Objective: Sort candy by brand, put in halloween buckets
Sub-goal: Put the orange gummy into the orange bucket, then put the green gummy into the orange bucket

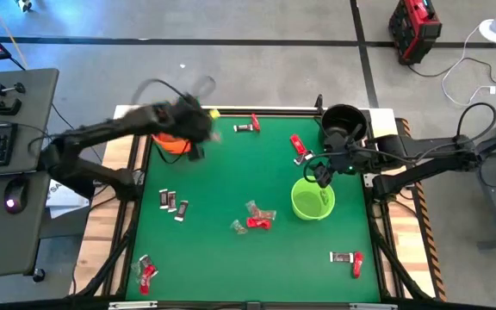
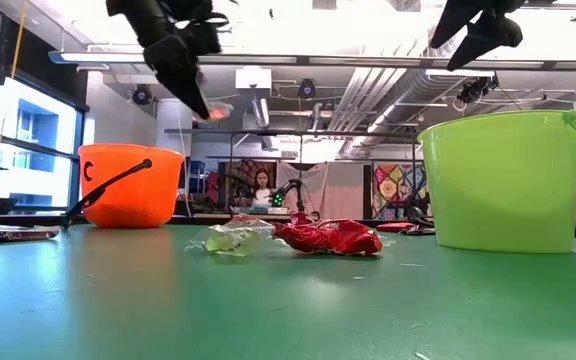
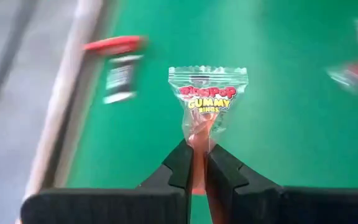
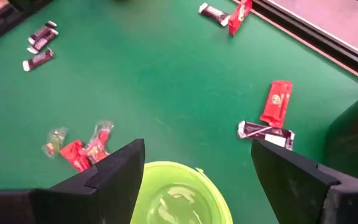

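My left pincer (image 3: 193, 163) was clamped on a clear-wrapped gummy candy (image 3: 207, 102), held aloft close by the orange bucket (image 2: 128, 186) at the tabletop's (image 1: 231, 164) far left. My right pincer (image 4: 197, 165) stood with fingers wide apart and empty, directly above the lime green bucket (image 1: 311, 199) — the black bucket (image 1: 344, 122) sat just behind that one. Red wrappers (image 1: 259, 223) and clear wrappers (image 1: 256, 209) lay left of the green bucket; dark wrappers (image 1: 173, 203) lay near the orange bucket.
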Controlling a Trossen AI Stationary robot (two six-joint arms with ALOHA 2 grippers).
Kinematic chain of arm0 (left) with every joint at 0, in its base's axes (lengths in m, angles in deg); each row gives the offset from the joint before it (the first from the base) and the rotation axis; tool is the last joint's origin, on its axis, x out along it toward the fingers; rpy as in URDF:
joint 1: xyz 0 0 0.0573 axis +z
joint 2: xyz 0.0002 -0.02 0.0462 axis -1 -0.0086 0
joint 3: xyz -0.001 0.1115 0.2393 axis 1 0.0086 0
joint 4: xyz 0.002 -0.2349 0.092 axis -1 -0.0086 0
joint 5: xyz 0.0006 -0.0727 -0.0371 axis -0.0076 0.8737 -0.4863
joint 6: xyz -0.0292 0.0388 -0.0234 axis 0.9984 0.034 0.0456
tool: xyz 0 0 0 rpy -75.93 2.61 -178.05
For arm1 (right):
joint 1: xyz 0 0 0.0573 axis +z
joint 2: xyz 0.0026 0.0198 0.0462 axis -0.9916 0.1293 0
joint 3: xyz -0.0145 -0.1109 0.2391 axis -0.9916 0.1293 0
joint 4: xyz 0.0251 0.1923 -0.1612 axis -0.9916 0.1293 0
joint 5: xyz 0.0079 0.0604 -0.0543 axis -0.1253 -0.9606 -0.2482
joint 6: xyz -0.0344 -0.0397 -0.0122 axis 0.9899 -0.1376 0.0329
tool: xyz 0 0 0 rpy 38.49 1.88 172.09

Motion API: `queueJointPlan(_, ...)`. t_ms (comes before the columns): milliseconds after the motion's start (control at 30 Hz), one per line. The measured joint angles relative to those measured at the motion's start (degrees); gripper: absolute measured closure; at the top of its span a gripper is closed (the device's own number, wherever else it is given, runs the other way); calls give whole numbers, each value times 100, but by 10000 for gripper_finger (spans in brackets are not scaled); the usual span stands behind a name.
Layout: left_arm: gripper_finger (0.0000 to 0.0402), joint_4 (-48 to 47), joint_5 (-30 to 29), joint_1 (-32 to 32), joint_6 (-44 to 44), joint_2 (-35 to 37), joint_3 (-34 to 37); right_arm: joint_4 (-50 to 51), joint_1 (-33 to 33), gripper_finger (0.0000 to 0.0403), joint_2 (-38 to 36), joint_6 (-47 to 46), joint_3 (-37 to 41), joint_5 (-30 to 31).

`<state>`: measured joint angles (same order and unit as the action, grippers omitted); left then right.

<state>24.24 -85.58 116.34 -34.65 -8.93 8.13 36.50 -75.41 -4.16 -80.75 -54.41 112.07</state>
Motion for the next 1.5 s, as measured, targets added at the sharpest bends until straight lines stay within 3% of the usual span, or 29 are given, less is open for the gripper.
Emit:
queueJointPlan(133,378,-94,-576,928,681,489,0,-25,2,114,0,2,0,53)
queueJointPlan(267,356,-258,-1059,1462,1213,647,0,-27,2,114,0,11,0,233)
queueJointPlan(567,233,-948,-1704,1720,2048,535,4,-25,0,114,2,15,0,293)
queueJointPlan(667,196,-985,-1494,1690,2372,578,4,-25,0,114,2,57,0,295)
queueJointPlan(767,171,-925,-458,1479,2938,659,4,-25,0,114,2,58,0,294)
queueJointPlan(867,161,-688,285,926,3162,710,4,-25,0,114,2,59,0,293)
queueJointPlan(967,159,-477,488,-62,3190,688,4,-24,0,114,2,59,0,293)
queueJointPlan(1100,159,-354,312,-1772,2514,275,4,-22,0,114,2,105,0,269)
queueJointPlan(1267,159,55,257,-3519,1052,-790,4,-19,0,114,2,404,0,148)
queueJointPlan(1400,159,744,209,-4330,187,-1730,4,48,0,114,2,635,1,97)
queueJointPlan(1500,159,1387,-34,-4551,209,-2293,4,83,0,114,2,660,1,31)
